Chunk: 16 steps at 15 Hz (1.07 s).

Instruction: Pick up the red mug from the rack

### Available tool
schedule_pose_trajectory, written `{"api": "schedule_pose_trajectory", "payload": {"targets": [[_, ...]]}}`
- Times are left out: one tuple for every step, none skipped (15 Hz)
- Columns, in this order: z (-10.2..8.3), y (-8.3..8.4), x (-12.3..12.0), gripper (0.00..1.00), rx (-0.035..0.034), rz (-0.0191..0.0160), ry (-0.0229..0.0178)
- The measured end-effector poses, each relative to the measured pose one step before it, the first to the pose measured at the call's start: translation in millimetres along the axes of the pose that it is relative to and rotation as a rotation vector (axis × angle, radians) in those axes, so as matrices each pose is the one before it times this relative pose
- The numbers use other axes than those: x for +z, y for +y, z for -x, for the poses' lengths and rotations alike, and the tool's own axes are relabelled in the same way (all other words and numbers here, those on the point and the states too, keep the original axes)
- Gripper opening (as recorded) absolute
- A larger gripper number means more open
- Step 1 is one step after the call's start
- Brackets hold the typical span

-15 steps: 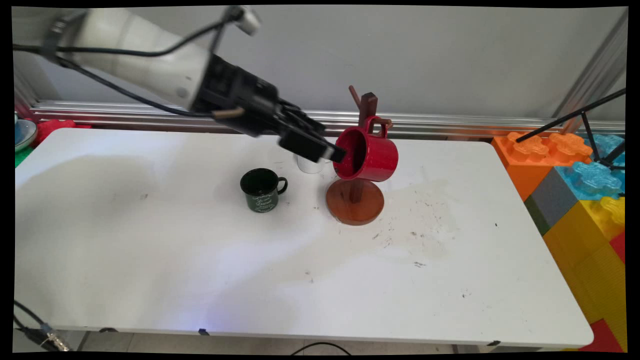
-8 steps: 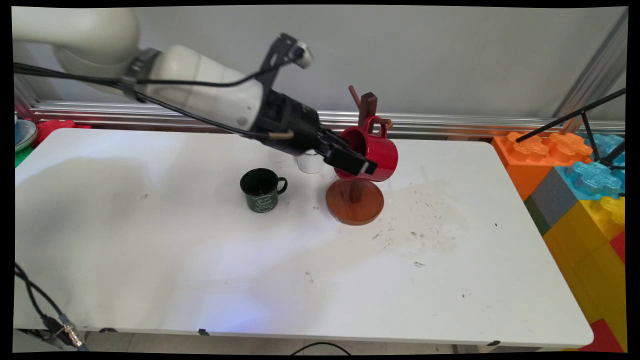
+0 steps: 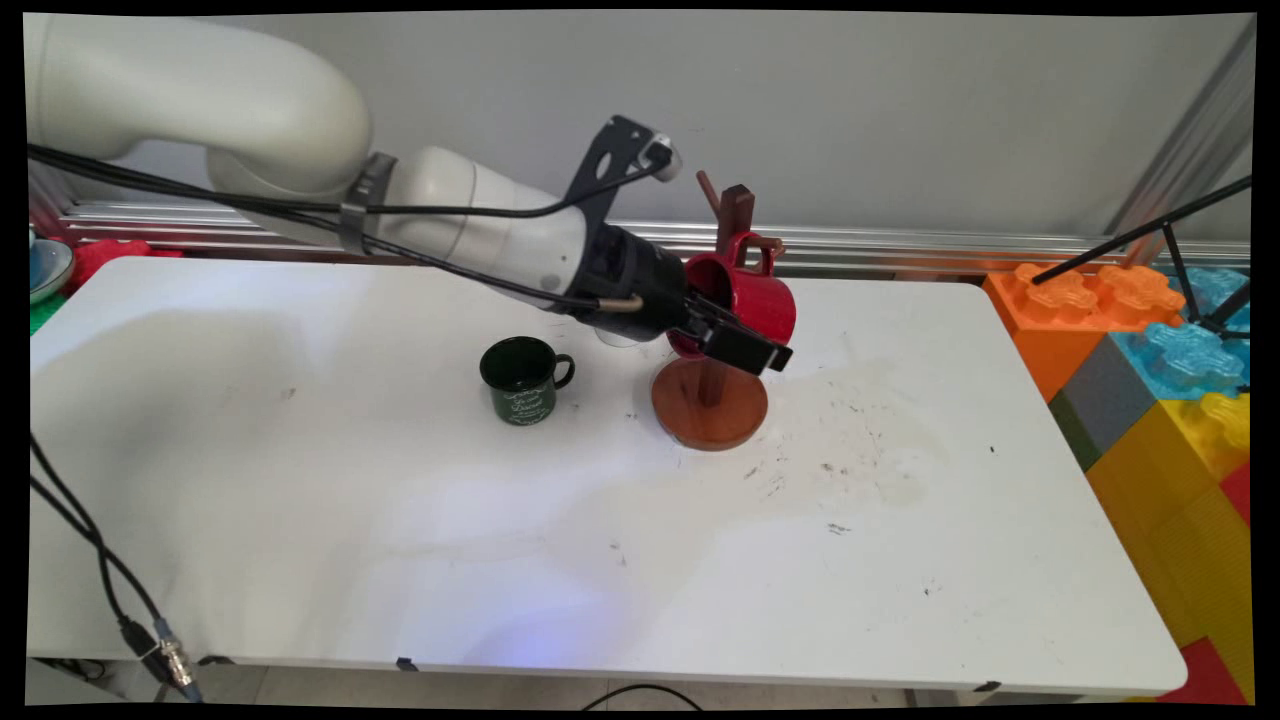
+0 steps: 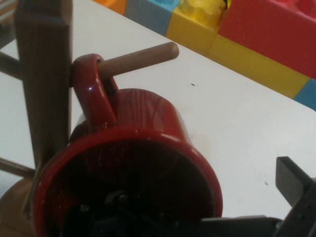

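Where it neared, gripper now straddles red mug's rim

A white, scuffed tabletop meets a plain grey wall at twelve o'clock, an aluminium rail along its foot. Big coloured blocks stack at three o'clock.

Three mugs, one wooden rack
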Motion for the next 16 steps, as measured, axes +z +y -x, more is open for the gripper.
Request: {"api": "schedule_pose_trajectory", "payload": {"targets": [[0.59,1.00,3.51,1.00,-0.00203,-0.00162,0.00375],[0.37,0.67,2.50,1.00,-0.00077,-0.00176,0.00355],[0.25,0.49,2.29,1.00,0.00003,-0.00218,0.00440],[0.17,0.34,1.58,1.00,0.00054,-0.00219,0.00385],[-0.05,0.27,1.00,1.00,0.00076,-0.00166,0.00315],[-0.09,0.11,0.25,1.00,0.00017,-0.00042,0.00117],[-0.28,0.14,-0.03,1.00,0.00000,-0.00082,0.00220],[-0.27,0.06,-0.65,1.00,0.00004,0.00040,0.00119],[-0.59,0.14,-1.59,1.00,0.00045,0.00034,0.00212],[-0.10,0.21,-1.44,1.00,0.00050,0.00040,0.00063],[-0.14,0.28,-2.32,1.00,0.00068,0.00076,0.00091],[0.11,0.39,-1.70,0.00,0.00076,0.00130,-0.00002],[0.13,0.58,-2.40,0.00,0.00099,0.00166,0.00048],[0.06,0.40,-1.55,0.00,0.00112,0.00137,0.00062],[0.08,0.49,-2.11,0.00,0.00205,0.00183,0.00080],[0.07,0.35,-1.56,0.00,0.00209,0.00131,0.00055]]}}
